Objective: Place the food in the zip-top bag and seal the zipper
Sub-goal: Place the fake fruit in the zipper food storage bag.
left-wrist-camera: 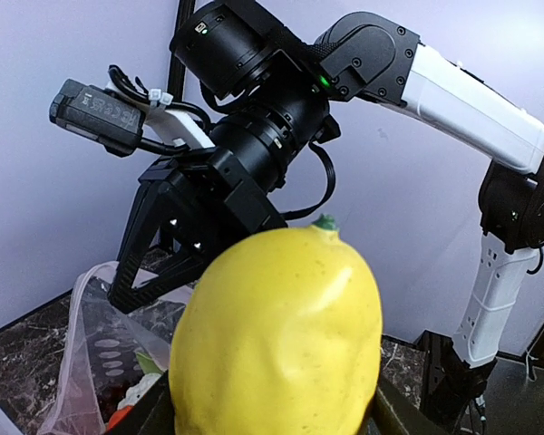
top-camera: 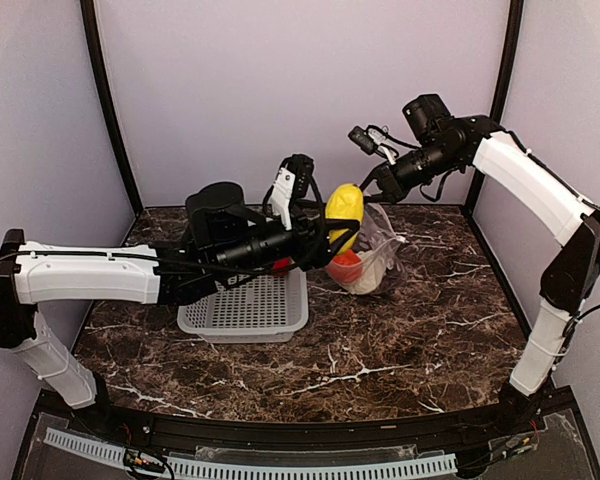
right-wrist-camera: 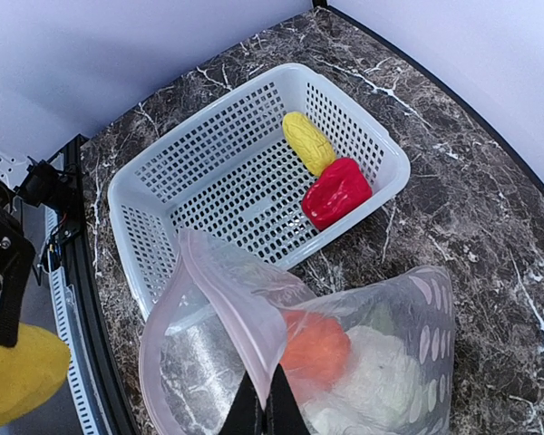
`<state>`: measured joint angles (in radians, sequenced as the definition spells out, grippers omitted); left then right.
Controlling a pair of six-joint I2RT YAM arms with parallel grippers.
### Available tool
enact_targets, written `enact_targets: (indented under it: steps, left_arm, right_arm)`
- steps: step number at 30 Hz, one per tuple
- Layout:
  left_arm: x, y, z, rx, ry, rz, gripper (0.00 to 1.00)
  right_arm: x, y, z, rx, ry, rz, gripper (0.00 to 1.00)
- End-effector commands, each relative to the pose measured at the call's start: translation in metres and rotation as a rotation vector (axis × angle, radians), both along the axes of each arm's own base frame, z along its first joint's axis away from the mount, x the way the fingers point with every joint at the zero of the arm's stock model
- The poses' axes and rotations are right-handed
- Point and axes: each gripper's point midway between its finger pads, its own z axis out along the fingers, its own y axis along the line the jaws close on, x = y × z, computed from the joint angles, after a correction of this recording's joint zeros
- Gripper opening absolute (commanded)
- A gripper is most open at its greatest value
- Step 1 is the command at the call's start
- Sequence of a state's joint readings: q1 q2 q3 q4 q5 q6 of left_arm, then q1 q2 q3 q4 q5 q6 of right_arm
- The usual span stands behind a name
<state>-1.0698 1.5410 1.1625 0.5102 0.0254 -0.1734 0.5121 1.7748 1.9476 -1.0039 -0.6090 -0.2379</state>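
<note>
My left gripper (left-wrist-camera: 276, 412) is shut on a big yellow lemon-like piece of food (left-wrist-camera: 281, 335), held in the air just left of the bag's mouth (top-camera: 344, 208). The clear dotted zip-top bag (right-wrist-camera: 390, 317) stands on the table with its mouth gaping toward the basket. My right gripper (right-wrist-camera: 265, 412) is shut on the pinkish zipper (right-wrist-camera: 222, 290) strip, lifting that edge. An orange piece (right-wrist-camera: 315, 349) and a whitish cabbage-like piece (right-wrist-camera: 376, 376) lie inside the bag. A yellow corn-like piece (right-wrist-camera: 308, 142) and a red piece (right-wrist-camera: 337, 191) lie in the basket.
The white mesh basket (top-camera: 245, 312) sits on the marble table left of the bag, partly under my left arm. Purple walls close the back and sides. The right arm (top-camera: 525, 180) reaches in from the far right.
</note>
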Motion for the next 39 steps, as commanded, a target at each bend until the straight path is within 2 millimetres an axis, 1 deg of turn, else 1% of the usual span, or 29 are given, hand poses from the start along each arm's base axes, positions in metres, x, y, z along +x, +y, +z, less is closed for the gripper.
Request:
enact_targets:
  steps: [1, 2, 3, 4, 7, 10, 14, 16, 18, 19, 21, 25, 28, 30, 31, 32, 33, 34, 35, 36, 37, 38, 39]
  left_arm:
    - [0.010, -0.010, 0.022, -0.056, -0.165, 0.037, 0.51]
    - [0.013, -0.011, 0.024, -0.065, -0.181, 0.051, 0.51]
    - [0.018, -0.015, 0.019, -0.051, -0.193, 0.070, 0.51]
    - [0.020, -0.017, 0.019, -0.056, -0.203, 0.078, 0.52]
    - [0.032, -0.028, 0.007, -0.007, -0.245, 0.111, 0.55]
    - [0.045, -0.039, -0.005, 0.045, -0.270, 0.148, 0.56]
    - [0.057, -0.044, -0.017, 0.078, -0.285, 0.196, 0.58]
    - [0.062, -0.045, -0.024, 0.092, -0.280, 0.219, 0.62]
    - [0.068, -0.043, -0.030, 0.103, -0.269, 0.250, 0.70]
    - [0.069, -0.043, -0.031, 0.105, -0.267, 0.259, 0.77]
    - [0.072, -0.042, -0.034, 0.110, -0.261, 0.275, 0.83]
    - [0.073, -0.041, -0.030, 0.115, -0.249, 0.279, 0.89]
    - [0.067, -0.037, -0.017, 0.087, -0.230, 0.261, 0.92]
    - [0.059, -0.031, 0.000, 0.046, -0.208, 0.242, 0.92]
    - [0.053, -0.026, 0.013, 0.024, -0.200, 0.238, 0.92]
    - [0.050, -0.023, 0.017, 0.016, -0.181, 0.234, 0.92]
    - [0.043, -0.016, 0.032, -0.016, -0.167, 0.237, 0.91]
    - [0.041, -0.013, 0.032, -0.019, -0.125, 0.241, 0.90]
    - [0.039, -0.003, 0.043, -0.059, -0.077, 0.264, 0.90]
    - [0.040, 0.000, 0.034, -0.029, -0.027, 0.279, 0.90]
    - [0.042, 0.011, 0.037, -0.078, 0.064, 0.318, 0.90]
    - [0.043, 0.016, 0.023, -0.046, 0.132, 0.340, 0.91]
    - [0.042, 0.024, 0.019, -0.089, 0.221, 0.359, 0.91]
  right_arm:
    - [-0.011, 0.003, 0.029, 0.054, -0.015, 0.012, 0.00]
    - [-0.012, 0.003, 0.032, 0.059, -0.018, 0.015, 0.00]
    - [-0.013, 0.003, 0.035, 0.062, -0.019, 0.018, 0.00]
    - [-0.014, 0.003, 0.036, 0.064, -0.015, 0.021, 0.00]
    - [-0.016, 0.003, 0.038, 0.071, -0.011, 0.025, 0.00]
    - [-0.019, 0.003, 0.040, 0.077, -0.006, 0.030, 0.00]
    - [-0.021, 0.004, 0.043, 0.087, -0.004, 0.035, 0.00]
    - [-0.022, 0.003, 0.044, 0.088, -0.006, 0.034, 0.00]
    - [-0.022, 0.002, 0.046, 0.088, -0.012, 0.033, 0.00]
    - [-0.023, 0.002, 0.046, 0.088, -0.014, 0.033, 0.00]
    - [-0.022, 0.002, 0.046, 0.087, -0.016, 0.031, 0.00]
    - [-0.021, 0.002, 0.045, 0.085, -0.017, 0.029, 0.00]
    - [-0.020, 0.001, 0.045, 0.081, -0.022, 0.022, 0.00]
    - [-0.018, 0.001, 0.042, 0.072, -0.024, 0.016, 0.00]
    - [-0.016, 0.001, 0.039, 0.068, -0.022, 0.013, 0.00]
    - [-0.016, 0.001, 0.037, 0.066, -0.022, 0.012, 0.00]
    - [-0.015, 0.001, 0.034, 0.063, -0.017, 0.012, 0.00]
    - [-0.015, 0.002, 0.033, 0.063, -0.013, 0.014, 0.00]
    - [-0.014, 0.002, 0.030, 0.061, -0.008, 0.015, 0.00]
    - [-0.014, 0.003, 0.030, 0.061, -0.006, 0.015, 0.00]
    - [-0.013, 0.003, 0.030, 0.062, -0.005, 0.016, 0.00]
    - [-0.013, 0.004, 0.029, 0.062, -0.003, 0.016, 0.00]
    - [-0.013, 0.004, 0.030, 0.064, -0.004, 0.017, 0.00]
